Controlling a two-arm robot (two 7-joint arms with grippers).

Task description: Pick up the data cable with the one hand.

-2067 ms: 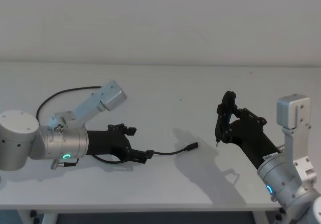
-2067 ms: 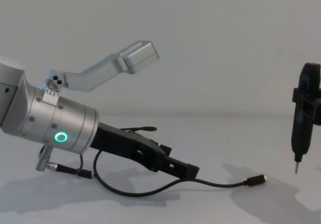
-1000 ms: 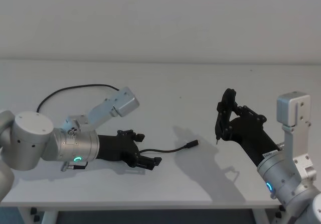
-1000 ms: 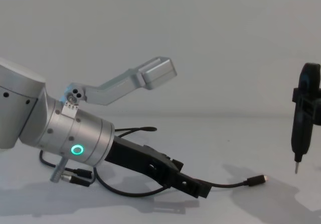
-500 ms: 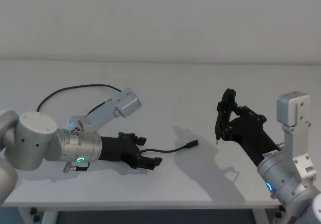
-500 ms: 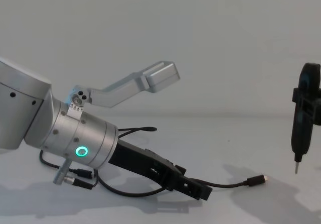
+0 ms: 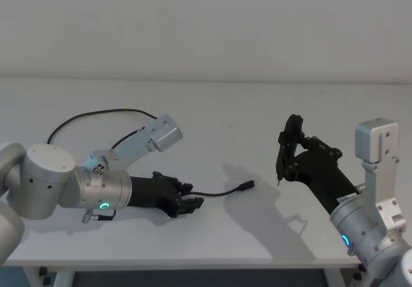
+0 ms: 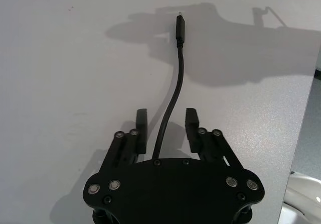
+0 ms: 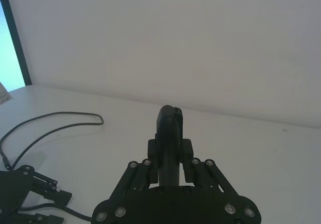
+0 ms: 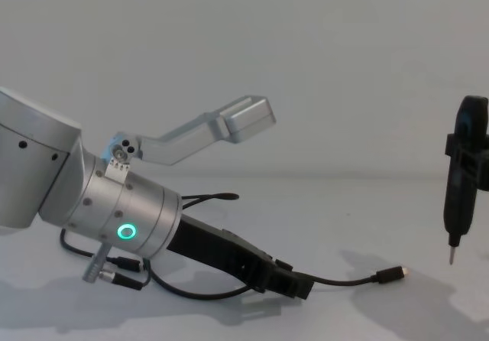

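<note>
Left wrist view first, Mira: what is the left hand point(image 8: 166, 114) doing?

Its two fingers point(image 8: 142, 126) stand apart, Tom, and the data cable point(image 8: 179, 68) runs straight up the gap between them. I see bare bench point(image 8: 60, 73) on either side of the cord, so neither finger is pressing it.

And where does the cable lie overall?

Flat on the bench point(image 7: 225, 120). From the head view it makes a wide loop at the far left behind the arm, passes under the left hand point(image 7: 190, 203), then runs on to a free plug point(image 7: 247, 186) near the middle. The chest view has the hand point(image 10: 294, 286) down low at bench level, with the cord point(image 10: 344, 282) trailing out of it.

So which step is this?

I judge it the moment just before the grasp: the hand is set astride the cable, nothing is gripped and nothing is lifted yet.

What does the next move call for?

Closing the fingers right down, since the cord is so thin, while keeping low so it stays in the gap. Then a lift, with the slack following.

And the right hand point(image 7: 288, 153)?

Parked high at the right, well apart from the cable. In the right wrist view it is closed around a slim pointed tool point(image 9: 169, 128).
</note>
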